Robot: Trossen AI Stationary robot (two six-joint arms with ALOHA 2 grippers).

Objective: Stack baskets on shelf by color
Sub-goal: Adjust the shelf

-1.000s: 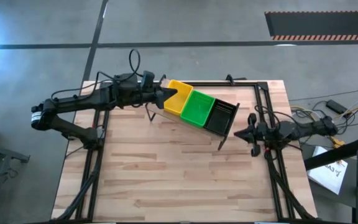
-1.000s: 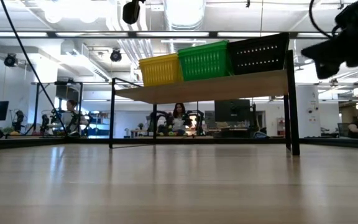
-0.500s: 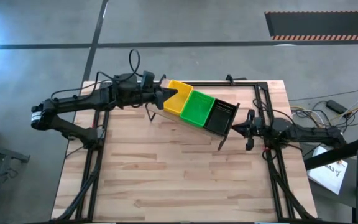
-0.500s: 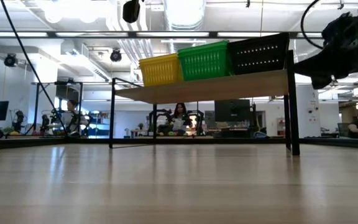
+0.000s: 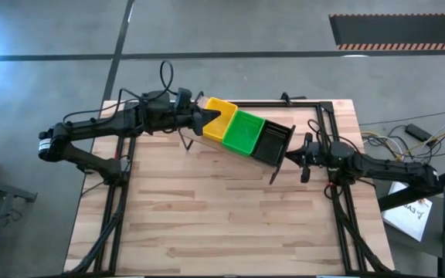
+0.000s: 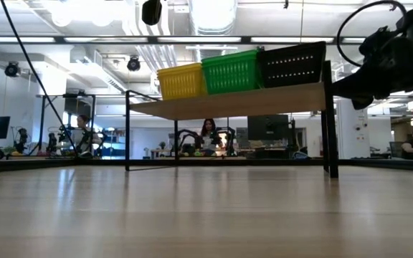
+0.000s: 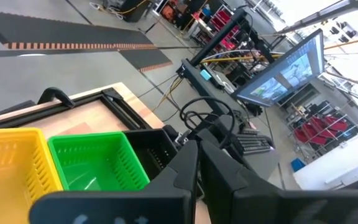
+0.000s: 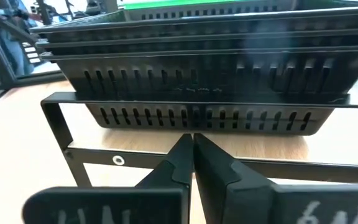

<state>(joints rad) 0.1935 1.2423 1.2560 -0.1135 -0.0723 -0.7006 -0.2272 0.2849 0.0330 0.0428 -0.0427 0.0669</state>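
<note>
High view: the shelf [image 5: 278, 168] stands at an angle on the far half of the slatted table [image 5: 222, 224], carrying three stacks side by side — the yellow baskets [image 5: 219, 121] at the left, the green baskets [image 5: 240, 131] in the middle, the black baskets [image 5: 270, 142] at the right. The left pincer [image 5: 201, 123] is at the yellow end, its fingers pressed together with nothing between them, its tip well above the yellow stack. The right pincer [image 5: 288, 157] is at the black end, likewise closed tight and empty, its tip at the shelf's end frame just beside the black stack. In the right wrist view the closed fingers [image 8: 191, 165] point at the shelf's black end bar under the nested black baskets. The low view shows the three colours in a row on the plank, with a person [image 6: 208, 133] in the room beyond.
</note>
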